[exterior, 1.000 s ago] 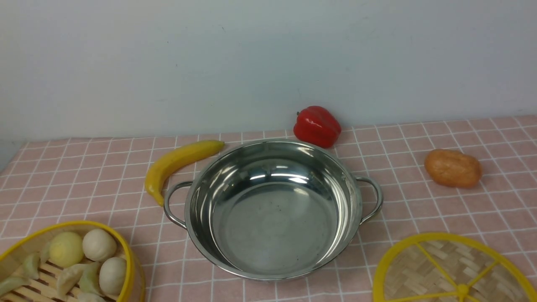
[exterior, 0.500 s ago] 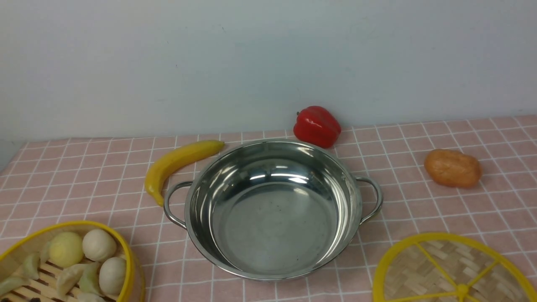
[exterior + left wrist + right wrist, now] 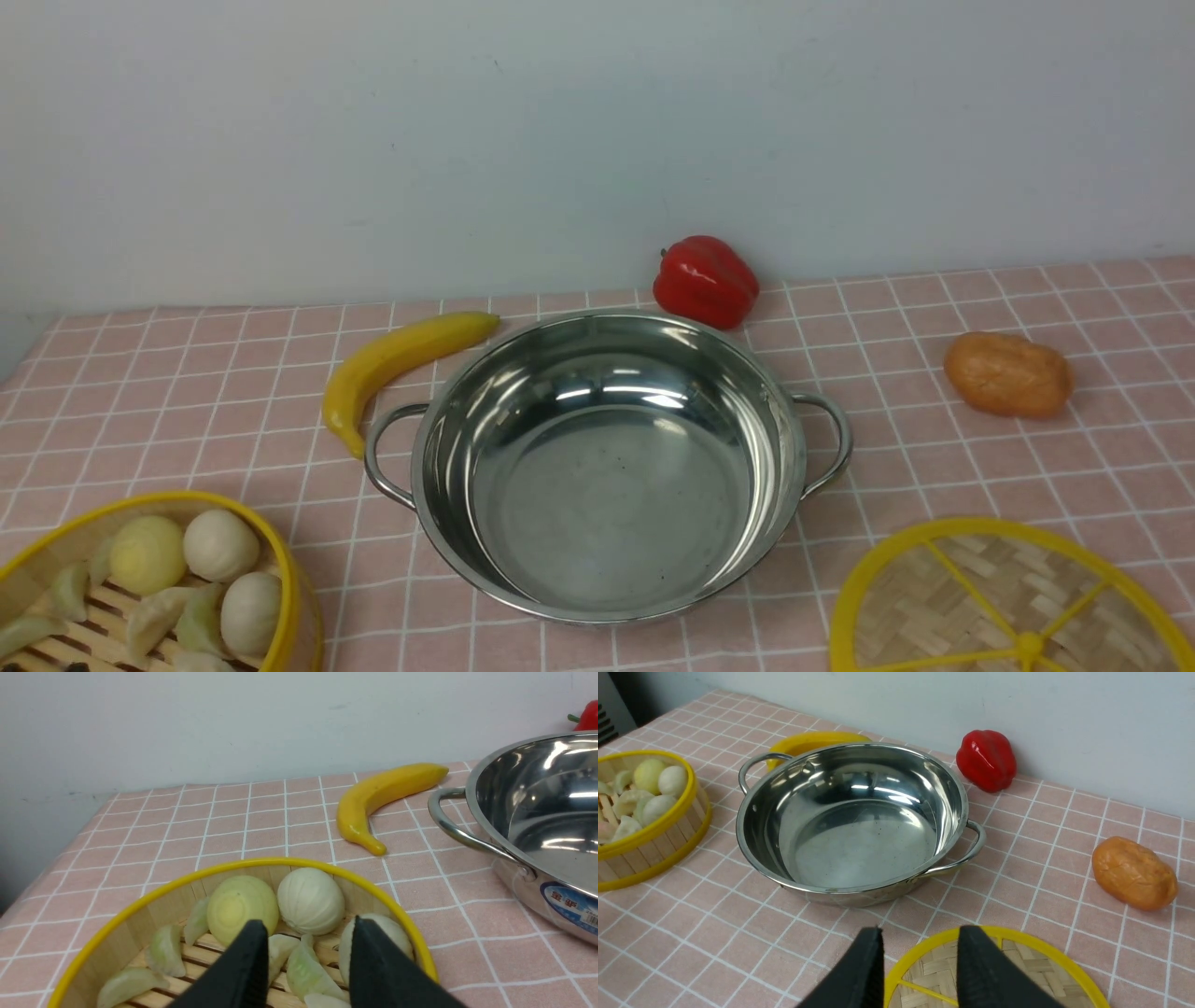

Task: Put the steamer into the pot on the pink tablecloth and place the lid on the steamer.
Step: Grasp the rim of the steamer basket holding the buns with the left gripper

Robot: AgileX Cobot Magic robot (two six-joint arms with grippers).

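The steamer (image 3: 140, 499), a yellow-rimmed bamboo basket of pale buns and dumplings, stands at the near left of the pink tablecloth (image 3: 934, 439). The empty steel pot (image 3: 607, 485) sits in the middle. The woven lid (image 3: 980, 588) lies flat at the near right. Neither gripper shows in the front view. In the left wrist view, my left gripper (image 3: 306, 921) hangs open over the steamer (image 3: 261, 862), holding nothing, with the pot (image 3: 551, 812) beside it. In the right wrist view, my right gripper (image 3: 920, 928) is open above the lid (image 3: 1017, 961) at its edge nearest the pot (image 3: 859, 835).
A yellow banana (image 3: 392, 359) lies by the pot's left handle. A red pepper (image 3: 705, 280) stands behind the pot against the pale wall. An orange-brown potato (image 3: 1008, 373) lies at the right. The cloth's left edge falls away beyond the steamer.
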